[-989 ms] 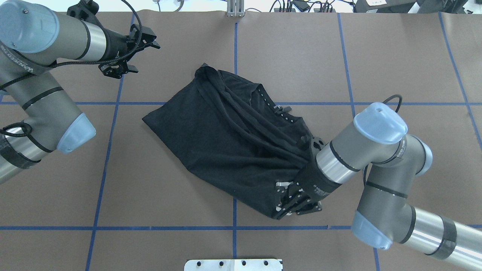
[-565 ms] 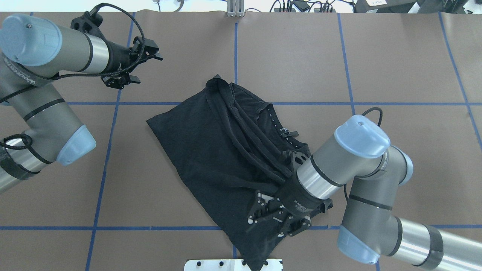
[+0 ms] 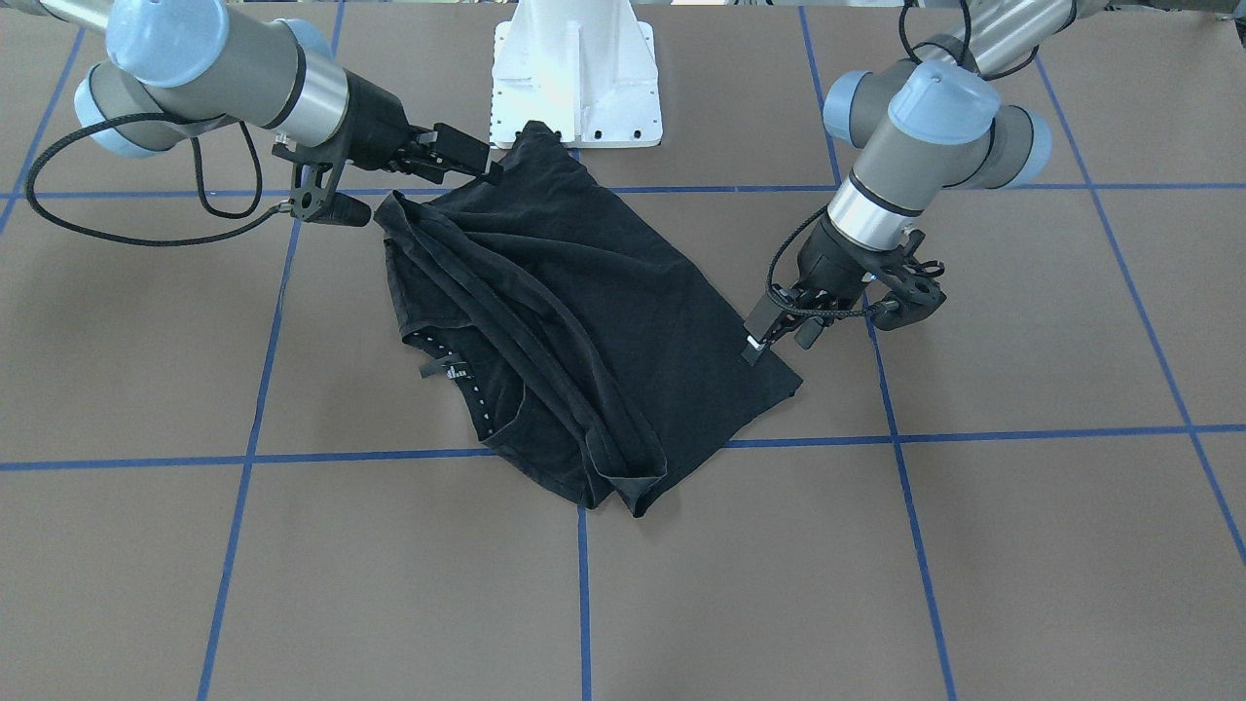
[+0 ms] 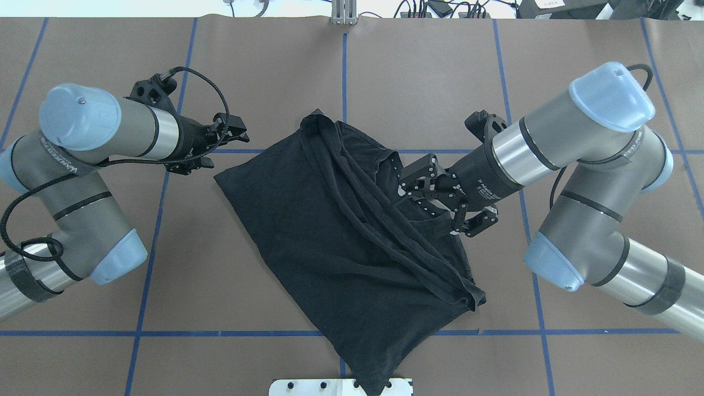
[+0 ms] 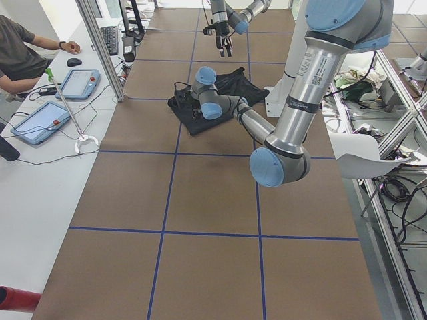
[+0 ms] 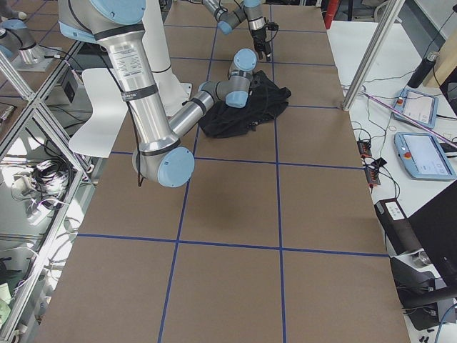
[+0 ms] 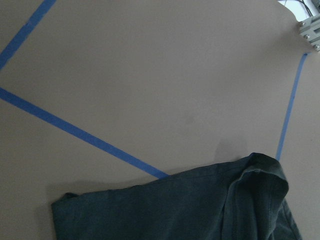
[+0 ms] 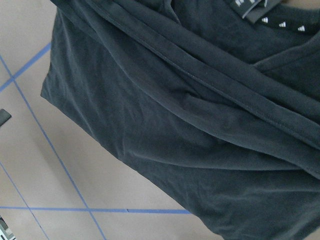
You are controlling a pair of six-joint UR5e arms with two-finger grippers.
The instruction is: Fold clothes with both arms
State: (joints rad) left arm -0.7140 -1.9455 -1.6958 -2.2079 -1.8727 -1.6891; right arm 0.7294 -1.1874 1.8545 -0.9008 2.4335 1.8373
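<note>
On the brown table (image 4: 577,82) the black shirt (image 4: 330,231) lies bunched at the middle, the left jaws and right jaws spread and empty at its edges; pinching stacked folds could drag it askew.

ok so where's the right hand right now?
In the overhead view it is right of centre: the right hand hovers over the collar side of the black T-shirt, across the shirt from the left hand.
</note>
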